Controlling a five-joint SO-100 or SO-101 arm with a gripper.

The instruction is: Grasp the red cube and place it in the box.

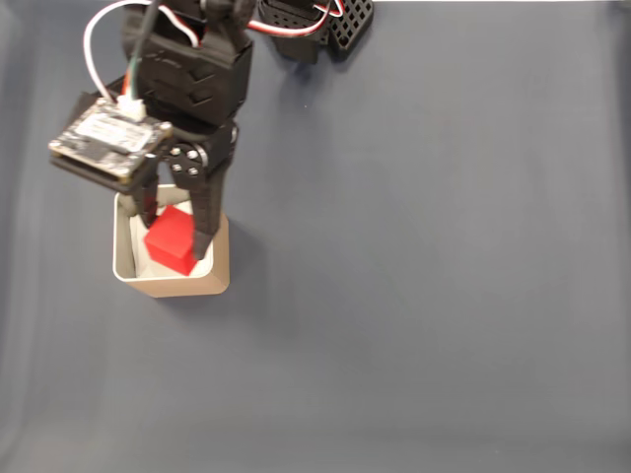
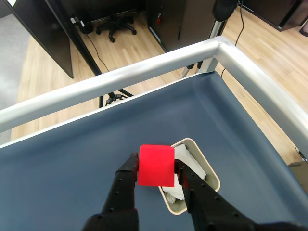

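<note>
While my gripper pinches the cube by two flat opposite faces above the box, I judge it light, rigid, matte enough not to slip

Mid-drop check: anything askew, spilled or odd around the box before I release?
Nothing stands out. The small red cube is clamped squarely in the tool, above the square tan box. The box sits upright on the dark blue table, with crumpled white lining inside.
</note>
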